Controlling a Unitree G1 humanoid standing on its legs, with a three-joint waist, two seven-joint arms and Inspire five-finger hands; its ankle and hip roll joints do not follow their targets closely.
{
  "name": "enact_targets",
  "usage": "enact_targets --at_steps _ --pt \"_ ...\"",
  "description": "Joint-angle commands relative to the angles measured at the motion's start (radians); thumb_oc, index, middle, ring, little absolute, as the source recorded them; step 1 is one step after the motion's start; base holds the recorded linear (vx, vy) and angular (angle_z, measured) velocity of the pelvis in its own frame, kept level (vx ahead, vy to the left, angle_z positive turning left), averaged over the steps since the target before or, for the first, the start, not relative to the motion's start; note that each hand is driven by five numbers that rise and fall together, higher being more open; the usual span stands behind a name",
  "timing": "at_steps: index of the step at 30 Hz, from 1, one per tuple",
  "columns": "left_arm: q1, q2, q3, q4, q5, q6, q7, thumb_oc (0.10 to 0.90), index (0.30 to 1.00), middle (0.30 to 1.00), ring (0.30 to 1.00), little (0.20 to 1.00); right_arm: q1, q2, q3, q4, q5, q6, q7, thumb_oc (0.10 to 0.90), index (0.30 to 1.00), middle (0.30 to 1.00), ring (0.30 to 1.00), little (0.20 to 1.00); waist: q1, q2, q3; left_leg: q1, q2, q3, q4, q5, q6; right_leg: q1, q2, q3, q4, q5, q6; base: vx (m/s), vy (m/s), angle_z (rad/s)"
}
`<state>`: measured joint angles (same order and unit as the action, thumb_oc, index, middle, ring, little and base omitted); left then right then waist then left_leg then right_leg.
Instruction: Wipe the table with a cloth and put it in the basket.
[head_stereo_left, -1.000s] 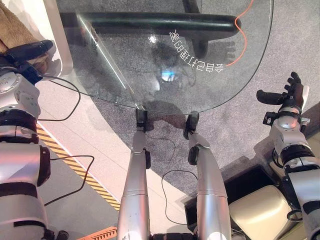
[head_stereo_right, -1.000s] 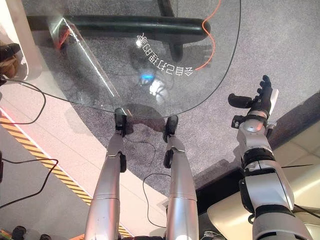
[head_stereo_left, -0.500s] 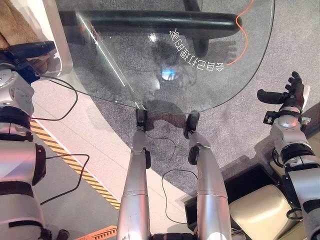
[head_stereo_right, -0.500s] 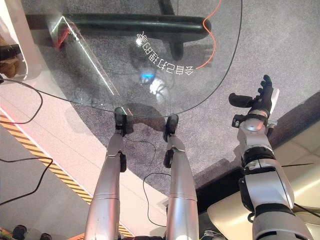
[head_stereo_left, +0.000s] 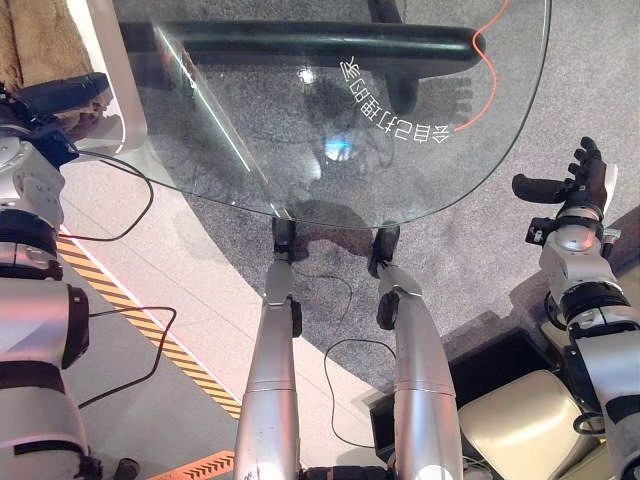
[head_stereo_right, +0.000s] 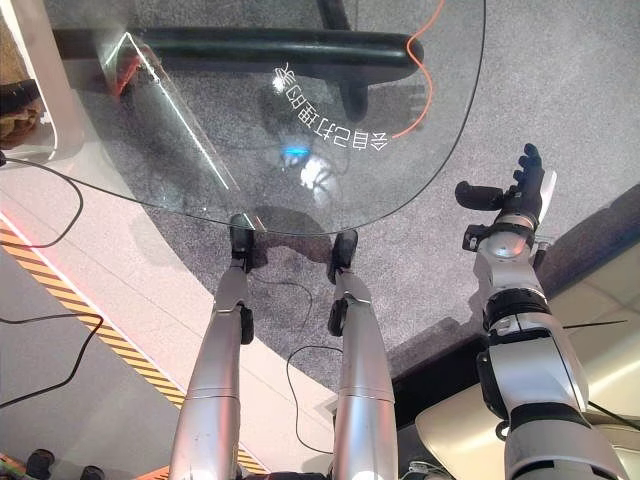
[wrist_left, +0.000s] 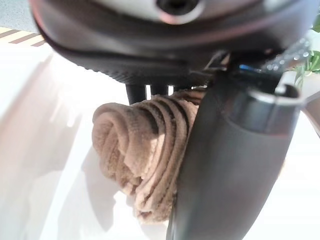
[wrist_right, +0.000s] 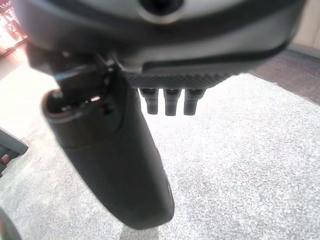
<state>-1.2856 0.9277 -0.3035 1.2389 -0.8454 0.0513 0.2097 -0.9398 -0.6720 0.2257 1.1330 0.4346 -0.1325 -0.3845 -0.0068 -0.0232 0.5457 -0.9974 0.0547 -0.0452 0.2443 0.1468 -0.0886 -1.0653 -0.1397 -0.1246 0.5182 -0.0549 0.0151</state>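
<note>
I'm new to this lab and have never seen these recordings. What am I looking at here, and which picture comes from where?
This is a two-legged humanoid robot with silver arms ending in dark hands. Two pictures come from a stereo camera on its head, looking down at a glass table standing on grey carpet. The other two come from cameras on its wrists, looking along each hand from very close.

The left robot hand is out at the table's left side, over a white surface. Its wrist view shows its fingers and thumb closed around a bunched tan cloth. The right robot hand hangs open beside the table, holding nothing, with carpet below it.
</note>
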Motion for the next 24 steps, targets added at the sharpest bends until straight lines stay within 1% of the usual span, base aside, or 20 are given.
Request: enact_targets --at_steps 1,5,7,10,14,16,21,24 --pt "0.005 0.034 0.005 0.040 0.037 -0.027 -0.002 0.800 0.900 0.900 0.900 0.900 0.003 -0.138 0.014 0.034 0.016 -0.046 -0.011 0.800 0.900 0.900 0.900 0.900 -0.017 0.044 -0.026 -0.014 0.063 0.001 0.126 -0.097 -0.002 0.097 -0.017 0.034 -0.122 0.012 0.050 0.00 0.000 0.00" --pt "-0.001 0.034 0.002 0.040 0.042 -0.037 0.013 0.800 0.900 0.900 0.900 0.900 -0.003 -0.139 0.017 0.040 0.016 -0.047 -0.009 0.800 0.900 0.900 0.900 0.900 -0.017 0.045 -0.026 -0.016 0.062 -0.001 0.126 -0.097 -0.002 0.097 -0.017 0.035 -0.123 0.013 0.050 0.00 0.000 0.00" --pt "-0.002 0.037 0.005 0.038 0.035 -0.063 0.041 0.800 0.900 0.900 0.900 0.900 -0.004 -0.142 0.018 0.039 0.019 -0.045 -0.007 0.800 0.900 0.900 0.900 0.900 -0.017 0.044 -0.026 -0.015 0.062 -0.002 0.126 -0.097 -0.003 0.097 -0.017 0.035 -0.124 0.012 0.050 0.00 0.000 0.00" --pt "-0.002 0.040 0.014 0.035 0.033 -0.082 0.071 0.800 0.900 0.900 0.900 0.900 0.003 -0.140 0.016 0.045 0.020 -0.055 -0.006 0.800 0.900 0.900 0.900 0.900 -0.016 0.044 -0.026 -0.013 0.063 -0.001 0.126 -0.098 -0.003 0.100 -0.018 0.035 -0.126 0.012 0.049 0.00 0.000 0.00" --pt "0.001 0.048 0.038 0.021 0.039 -0.127 0.140 0.800 0.900 0.900 0.900 0.900 0.013 -0.135 0.012 0.044 0.023 -0.058 -0.009 0.800 0.900 0.900 0.900 0.900 -0.012 0.043 -0.026 -0.013 0.061 -0.004 0.127 -0.097 -0.003 0.100 -0.019 0.034 -0.124 0.011 0.048 0.00 0.000 0.00" --pt "0.002 0.053 0.053 0.015 0.039 -0.175 0.185 0.800 0.900 0.900 0.900 0.900 0.017 -0.131 0.011 0.048 0.027 -0.063 -0.009 0.800 0.900 0.900 0.900 0.900 -0.010 0.041 -0.026 -0.009 0.062 -0.007 0.124 -0.098 -0.004 0.104 -0.019 0.033 -0.127 0.011 0.047 0.00 0.000 0.00" --pt "0.020 0.059 0.095 -0.043 0.038 -0.343 0.283 0.800 0.900 0.900 0.900 0.900 0.046 -0.119 -0.002 0.051 0.030 -0.074 -0.015 0.800 0.900 0.900 0.900 0.900 -0.003 0.040 -0.026 0.003 0.060 -0.010 0.120 -0.099 -0.003 0.115 -0.019 0.032 -0.128 0.009 0.048 0.00 -0.015 0.00" --pt "0.049 0.061 0.125 -0.092 0.063 -0.410 0.339 0.800 0.900 0.900 0.900 0.900 0.070 -0.113 -0.009 0.043 0.034 -0.070 -0.023 0.800 0.900 0.900 0.900 0.900 0.004 0.038 -0.026 0.020 0.058 -0.011 0.113 -0.101 -0.003 0.133 -0.020 0.029 -0.135 0.009 0.048 -0.02 -0.037 0.00"
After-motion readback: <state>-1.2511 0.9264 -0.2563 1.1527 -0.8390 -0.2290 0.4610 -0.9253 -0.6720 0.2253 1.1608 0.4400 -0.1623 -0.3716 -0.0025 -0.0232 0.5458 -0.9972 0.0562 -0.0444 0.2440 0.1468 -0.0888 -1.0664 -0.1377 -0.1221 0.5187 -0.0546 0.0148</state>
